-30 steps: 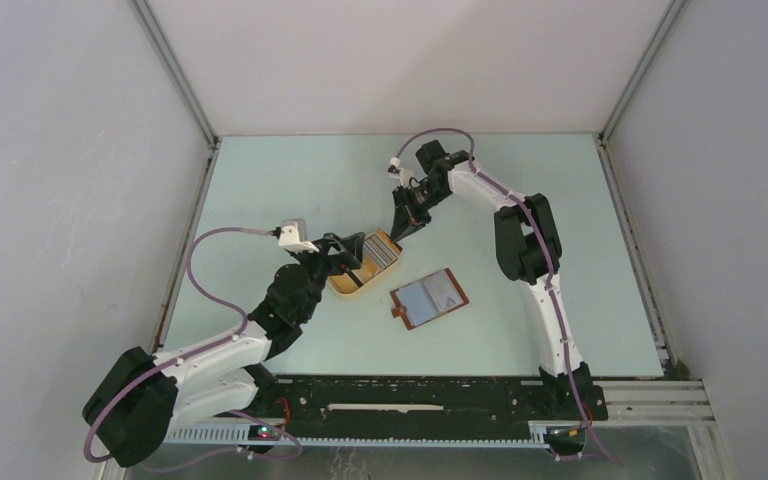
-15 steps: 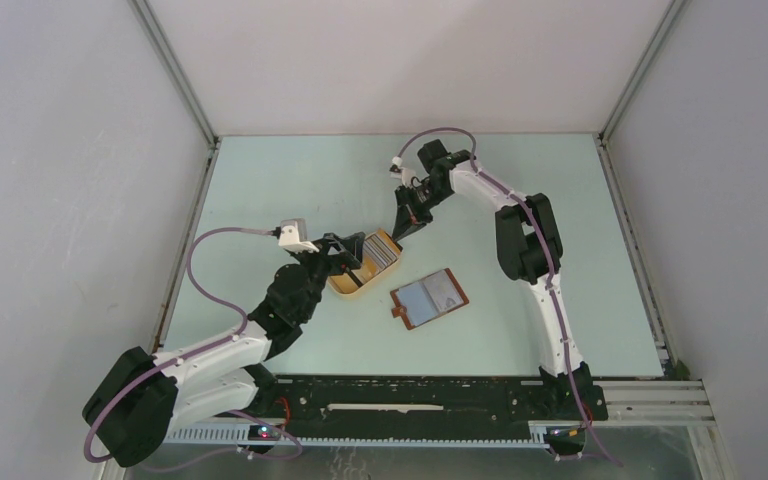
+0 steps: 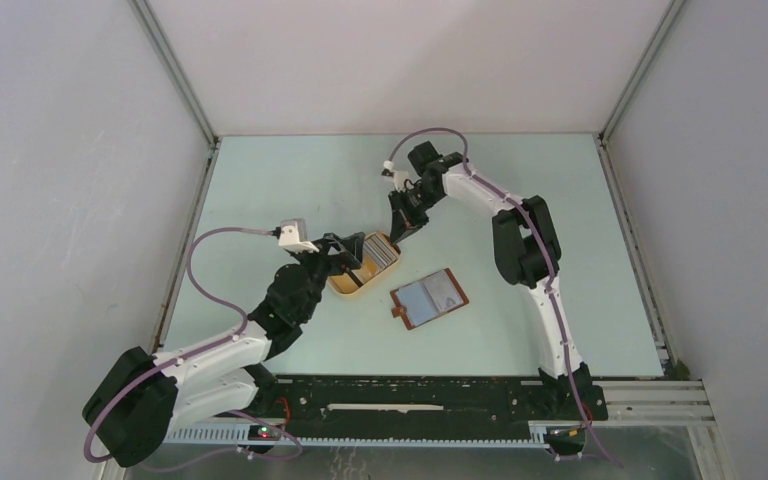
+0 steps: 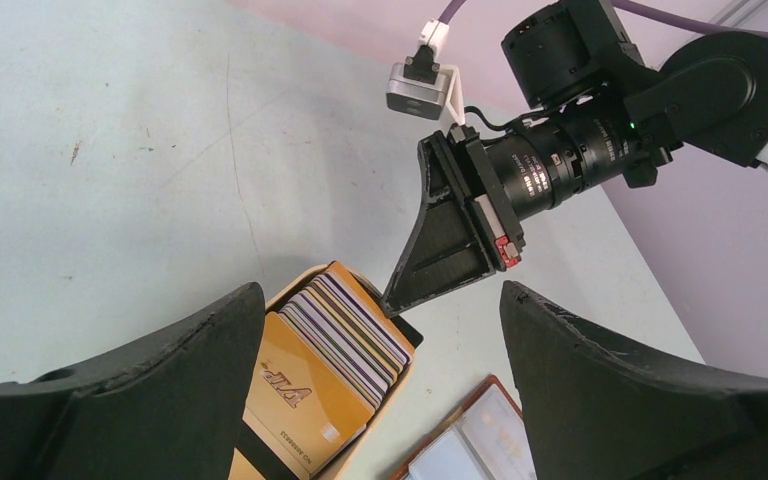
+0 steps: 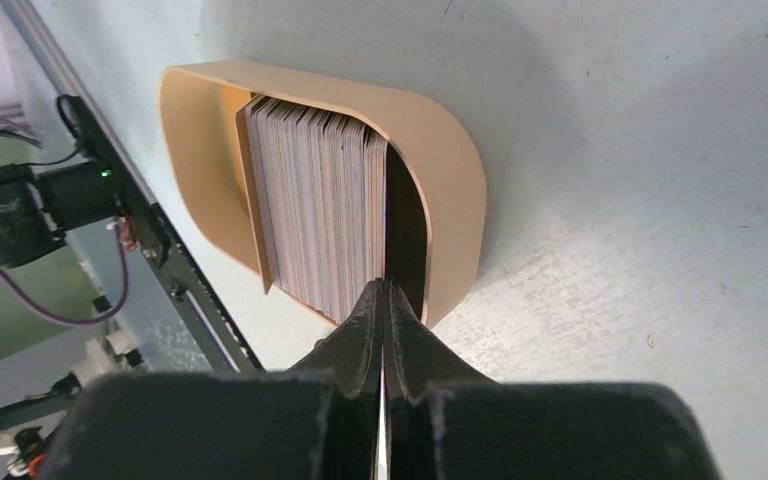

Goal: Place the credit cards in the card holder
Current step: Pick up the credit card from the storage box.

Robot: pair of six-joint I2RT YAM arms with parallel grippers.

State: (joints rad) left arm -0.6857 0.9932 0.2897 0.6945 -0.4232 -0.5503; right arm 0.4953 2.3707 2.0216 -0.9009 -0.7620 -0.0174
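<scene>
A tan oval tray [image 3: 344, 288] is seen on the pale green surface [image 3: 290, 180]. The credit cards [image 3: 384, 250] are stood in it on edge as a packed row, with an orange card faced toward the left arm. A dark gap is left between the last card and the tray's far wall.

The card holder [image 3: 428, 299] is laid open and flat on the surface just beside the tray, on its right, with the bluish-grey pockets turned up and the strap tab pointed toward the left arm.

The right fingers [image 5: 360, 330] are pressed together to a narrow point. Their tips are set at the far end of the row, against the last card. Whether a card edge is pinched between them cannot be told.

The left fingers [image 4: 160, 380] are spread wide at the tray's opposite end, and nothing is gripped between them. Whether they touch the tray cannot be told.
</scene>
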